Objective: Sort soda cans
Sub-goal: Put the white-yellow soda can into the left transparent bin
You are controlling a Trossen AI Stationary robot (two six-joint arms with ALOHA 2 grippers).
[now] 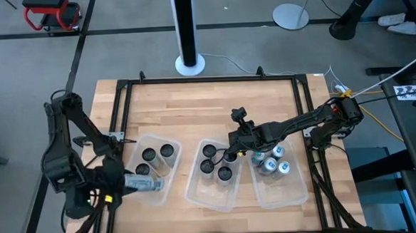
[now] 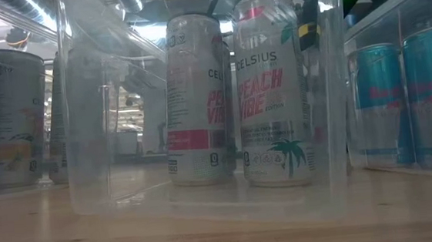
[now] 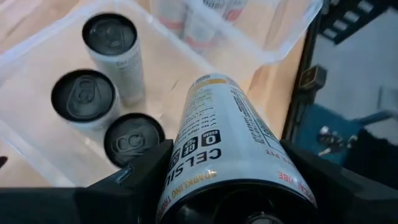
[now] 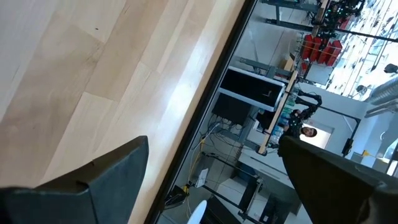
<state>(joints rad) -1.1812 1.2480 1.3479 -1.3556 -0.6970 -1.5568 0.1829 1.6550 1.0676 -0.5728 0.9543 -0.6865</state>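
From above, the left gripper (image 1: 129, 182) is at about 8 o'clock on the table (image 1: 207, 102), clamped on a can (image 1: 144, 183) lying sideways over the near corner of the left bin (image 1: 170, 184), which already has three dark-topped cans (image 1: 153, 157) standing in it. The right gripper (image 1: 236, 145) reaches in to the gap between the middle bin (image 1: 198, 192) and right bin (image 1: 298, 194), near 1 o'clock from centre. We'd worry about that sideways can: set down tilted, it could tip or bowl over the three already there.

At table height we just see two Celsius cans (image 2: 269, 93) upright in the middle bin, more in the left bin at 9 o'clock, and blue cans (image 2: 411, 98) at 3 o'clock (neither gripper shows up here). They stand close, so any nudge from the right arm could knock them over.

Left wrist: the fingers (image 3: 143, 174) squeeze the can near its base, the far end pointing past the three standing cans (image 3: 84, 99). There's still free floor in the near part of that bin, so it doesn't look tight to us.

Right wrist: fingers (image 4: 106, 174) spread wide, holding nothing, with just bare tabletop and the table edge ahead. If it swings back without rising, we think it could clip a bin wall.
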